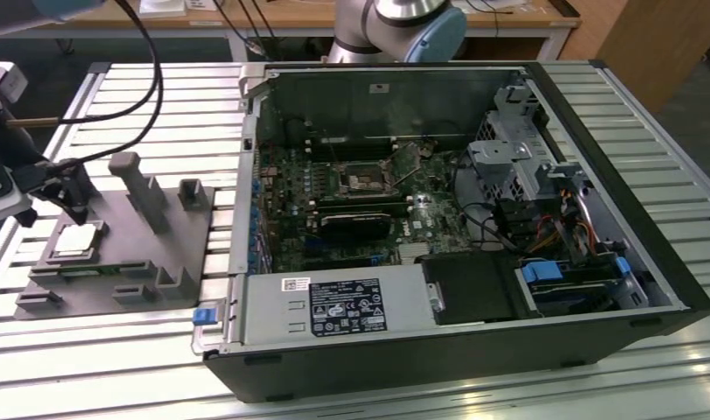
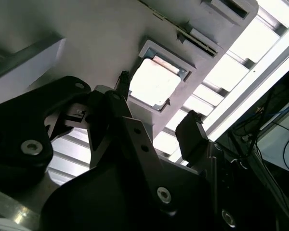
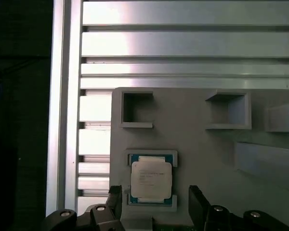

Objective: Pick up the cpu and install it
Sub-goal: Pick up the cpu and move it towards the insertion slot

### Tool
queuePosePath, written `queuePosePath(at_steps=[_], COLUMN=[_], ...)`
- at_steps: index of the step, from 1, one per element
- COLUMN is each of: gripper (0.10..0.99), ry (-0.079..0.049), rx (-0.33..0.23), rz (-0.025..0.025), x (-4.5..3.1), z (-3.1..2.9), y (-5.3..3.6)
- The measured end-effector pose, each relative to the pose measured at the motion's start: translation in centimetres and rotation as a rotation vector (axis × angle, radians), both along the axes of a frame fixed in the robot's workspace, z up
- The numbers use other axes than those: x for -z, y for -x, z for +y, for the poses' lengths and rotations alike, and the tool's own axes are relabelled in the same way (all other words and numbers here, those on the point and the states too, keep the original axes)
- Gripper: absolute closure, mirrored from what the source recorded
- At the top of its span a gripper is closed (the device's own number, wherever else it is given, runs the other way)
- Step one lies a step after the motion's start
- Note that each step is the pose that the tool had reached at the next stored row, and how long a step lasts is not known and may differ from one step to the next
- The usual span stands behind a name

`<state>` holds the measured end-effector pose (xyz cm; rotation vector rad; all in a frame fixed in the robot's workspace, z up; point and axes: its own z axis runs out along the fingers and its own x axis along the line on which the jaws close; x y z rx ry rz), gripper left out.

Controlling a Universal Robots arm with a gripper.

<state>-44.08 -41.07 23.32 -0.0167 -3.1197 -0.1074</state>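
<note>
**Item:** cpu. A small flat square chip with a silver-grey metal lid and a blue-green rim.

**Location:** It lies flat, lid up, in a shallow framed recess of the grey fixture plate. The plate sits on the slatted aluminium worktop, at the exterior view's left and apart from the open computer case. The motherboard socket inside the case holds no chip that can be made out.

**Gripper:** The gripper hovers low over the recess. Its dark fingers are spread wider than the chip, one on each side. Neither appears to touch the chip, and nothing is held.

**Handling (judged):**
- Light, rigid and thin.
- The smooth metal lid is likely slippery.
- The underside contacts are probably delicate, so tilting or scraping is a risk.
- The recess walls leave little exposed edge.
- The best hold is on two opposite side edges, squarely, with modest force.

**Markings:**
- Several lines of dark print sit on the lid, centred.
- A black-and-white label is on the power supply housing, with a smaller white sticker beside it.
- The wording is not transcribed.
</note>
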Motion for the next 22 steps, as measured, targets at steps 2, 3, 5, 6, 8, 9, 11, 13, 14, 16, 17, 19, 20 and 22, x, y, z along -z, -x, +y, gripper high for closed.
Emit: queuePosePath(at_steps=[2,3,5,6,8,9,11,13,14,16,17,19,20,22], gripper=[0.427,0.427,0.427,0.427,0.427,0.427,0.427,0.427,0.427,0.427,0.427,0.427,0.427,0.427], ry=[-0.001,-0.001,-0.001,-0.001,-0.001,-0.001,-0.001,-0.001,-0.001,-0.001,-0.001,-0.001,-0.001,-0.001], rx=[-0.001,-0.001,-0.001,-0.001,-0.001,-0.001,-0.001,-0.001,-0.001,-0.001,-0.001,-0.001,-0.001,-0.001], rz=[-0.0001,0.0,0.0,0.0,0.0001,-0.0002,-0.0023,-0.0086,-0.0115,-0.0118,-0.0118,-0.0095,-0.0089,-0.0089], x=[0.37,0.54,0.91,1.09,1.45,1.63,1.96,2.18,2.31,2.6,2.78,3.12,3.28,3.55], z=[0.0,0.0,0.0,0.0,0.0,0.0,0.0,0.0,0.0,0.0,0.0,0.0,0.01,0.0], y=[0.05,0.05,0.07,0.08,0.09,0.09,0.13,0.19,0.2,0.2,0.21,0.21,0.22,0.22])
